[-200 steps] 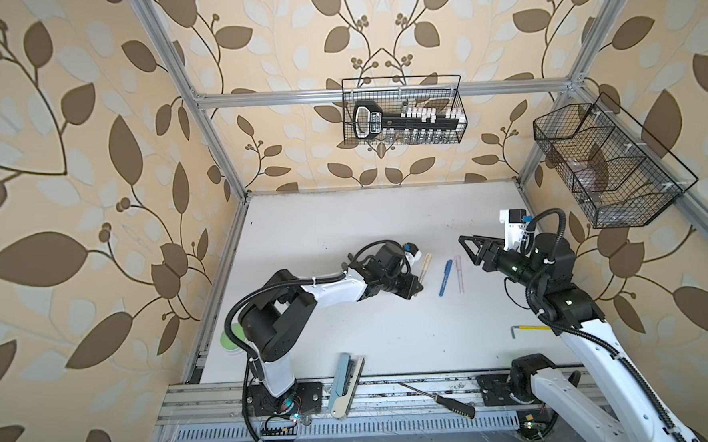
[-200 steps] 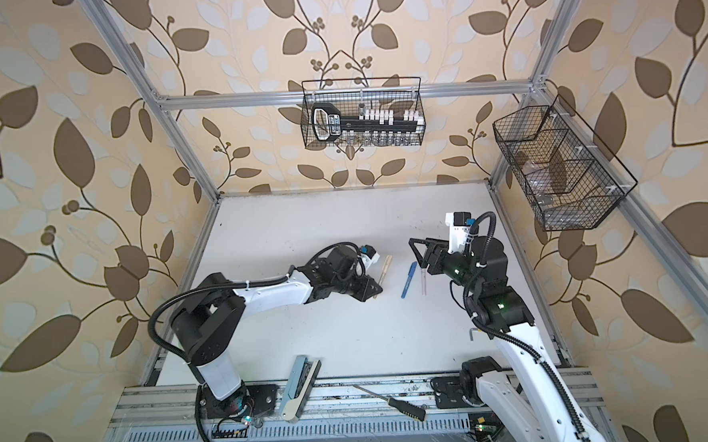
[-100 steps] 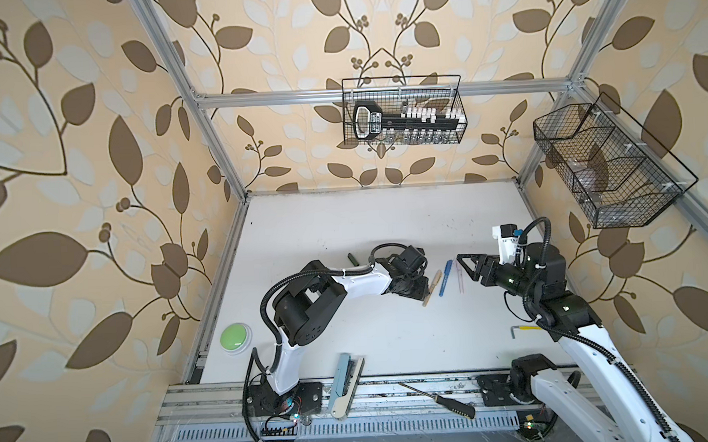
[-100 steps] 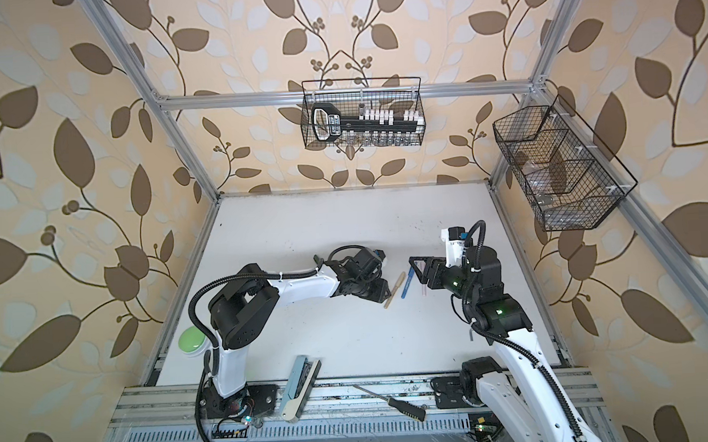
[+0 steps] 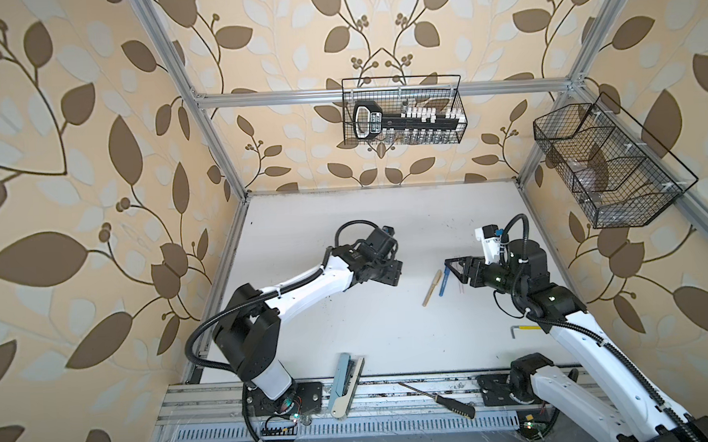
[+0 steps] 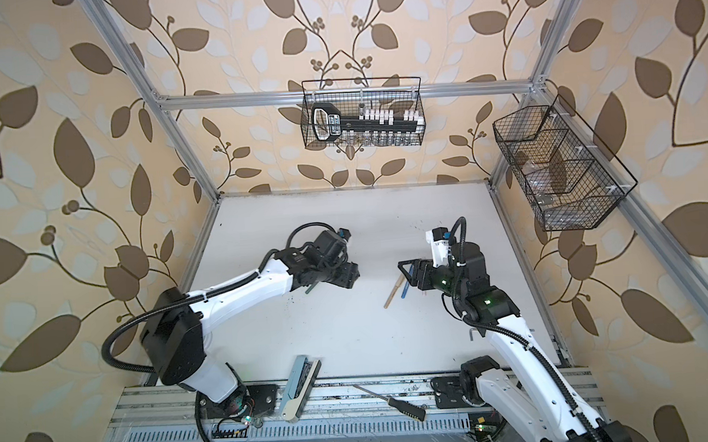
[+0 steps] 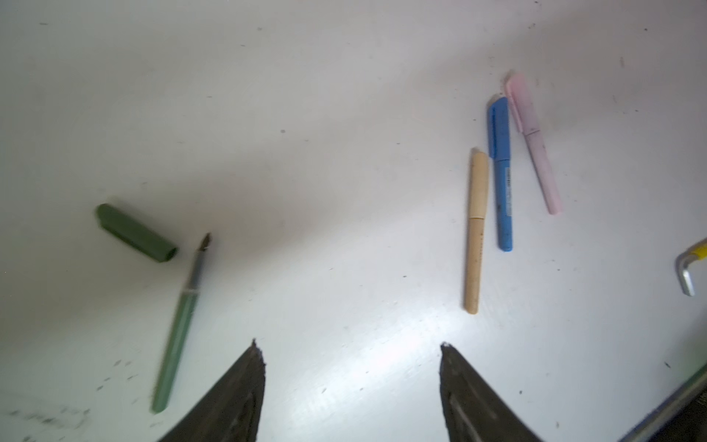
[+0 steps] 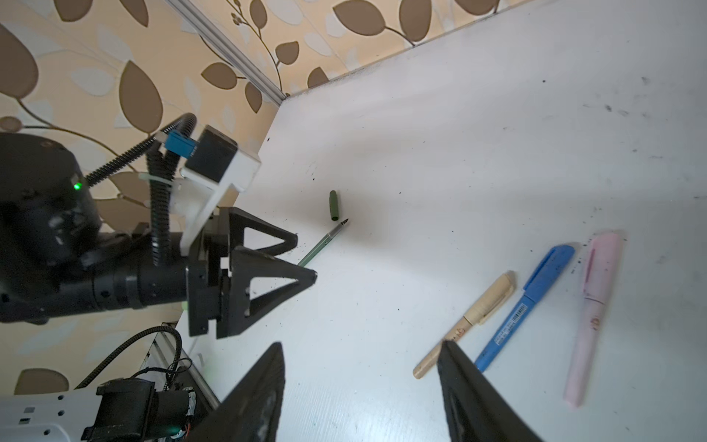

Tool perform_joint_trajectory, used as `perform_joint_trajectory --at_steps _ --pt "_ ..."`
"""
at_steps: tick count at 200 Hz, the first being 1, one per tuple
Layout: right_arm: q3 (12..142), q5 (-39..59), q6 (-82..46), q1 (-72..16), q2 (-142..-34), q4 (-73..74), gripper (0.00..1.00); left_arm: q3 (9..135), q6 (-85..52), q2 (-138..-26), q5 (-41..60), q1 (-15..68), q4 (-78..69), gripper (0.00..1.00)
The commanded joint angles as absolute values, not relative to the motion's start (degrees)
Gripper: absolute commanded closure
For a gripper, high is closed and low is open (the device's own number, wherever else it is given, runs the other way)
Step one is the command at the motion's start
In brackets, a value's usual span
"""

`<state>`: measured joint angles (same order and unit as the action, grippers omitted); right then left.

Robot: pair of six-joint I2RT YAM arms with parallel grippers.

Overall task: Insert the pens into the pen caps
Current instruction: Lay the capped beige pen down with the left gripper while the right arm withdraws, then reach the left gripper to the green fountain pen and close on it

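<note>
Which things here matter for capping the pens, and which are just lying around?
Job: uncapped green pen, green cap, capped tan pen, blue pen, pink pen.
Lying about: yellow hex key, black-handled screwdriver, back wire basket, side wire basket.

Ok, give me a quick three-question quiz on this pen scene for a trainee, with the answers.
1. True or false: the slim dark green pen already wears its short dark green tube-shaped cap.
2. How many pens on the white table are capped? A two, B three, C four.
3. Fill in: the left tool stands ___ and empty.
Key: 1 false, the cap lies apart from the pen. 2 B: slim tan pen, blue pen, pale pink pen. 3 open.
</note>
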<state>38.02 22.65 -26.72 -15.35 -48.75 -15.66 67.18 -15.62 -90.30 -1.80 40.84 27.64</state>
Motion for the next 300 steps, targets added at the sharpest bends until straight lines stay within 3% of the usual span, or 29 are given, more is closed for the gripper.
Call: perform_joint_trajectory --at_steps 1,77,154,204,223,253,300 --pt "39.4 20.9 -26.2 -18.5 -51.3 -12.2 0.36 62.2 -9.3 -90.6 0.2 35.9 31.7 0.28" --pt "40.4 20.4 -27.5 -23.3 -57.1 -8.2 0.35 63.0 -6.9 -95.7 0.5 31.0 32.4 0.28" --pt "39.9 19.7 -28.3 -23.7 -55.9 -8.4 0.35 63.2 -6.0 -100.7 1.9 28.4 31.8 0.42" --pt "39.8 18.7 -28.3 -23.7 -55.2 -9.1 0.35 62.9 -5.7 -101.9 1.8 28.2 31.9 0.56" --pt "39.9 18.6 -28.7 -23.7 -55.2 -9.1 0.35 62.4 -5.3 -101.9 1.0 28.1 32.2 0.69" --pt "40.3 18.7 -29.4 -23.9 -55.1 -8.8 0.35 62.4 -4.9 -101.6 0.7 28.0 32.6 0.72" --pt "40.0 16.9 -31.3 -25.2 -57.1 -7.7 0.35 62.7 -3.8 -103.1 5.1 27.9 31.5 0.92"
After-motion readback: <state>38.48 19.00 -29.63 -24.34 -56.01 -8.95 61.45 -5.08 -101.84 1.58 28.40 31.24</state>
